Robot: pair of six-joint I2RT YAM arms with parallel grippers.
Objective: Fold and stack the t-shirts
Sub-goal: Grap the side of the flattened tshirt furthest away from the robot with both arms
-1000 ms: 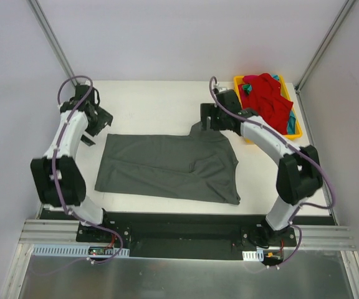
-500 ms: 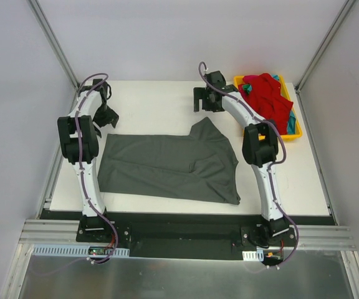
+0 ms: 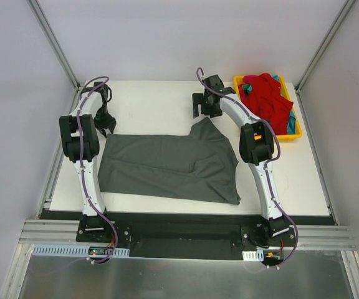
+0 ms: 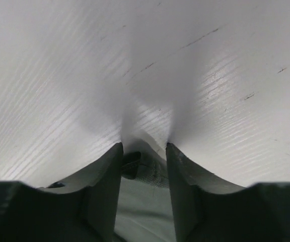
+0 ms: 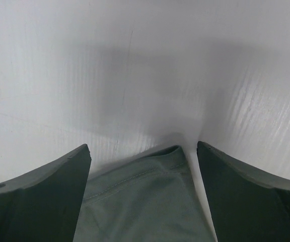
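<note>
A dark charcoal grey t-shirt (image 3: 173,165) lies spread flat on the white table (image 3: 148,103). My left gripper (image 3: 106,126) is down at its far left corner. In the left wrist view, that gripper (image 4: 144,146) has its jaws narrowed on either side of the corner of the cloth (image 4: 145,201), with a gap still showing. My right gripper (image 3: 200,113) is at the pointed sleeve tip on the shirt's far edge. It (image 5: 143,146) stands open astride the grey sleeve (image 5: 145,201). A bright red t-shirt (image 3: 268,96) is heaped in the tray, with a bit of teal cloth (image 3: 247,89) under it.
The yellow tray (image 3: 296,132) sits at the table's far right corner, just right of my right arm. Grey walls and metal frame posts enclose the table on three sides. Bare white table surrounds the grey shirt.
Both arms stretched out to the shirt's far edge. The left gripper came down onto the far left corner and its jaws narrowed. The right gripper settled at the sleeve tip.
</note>
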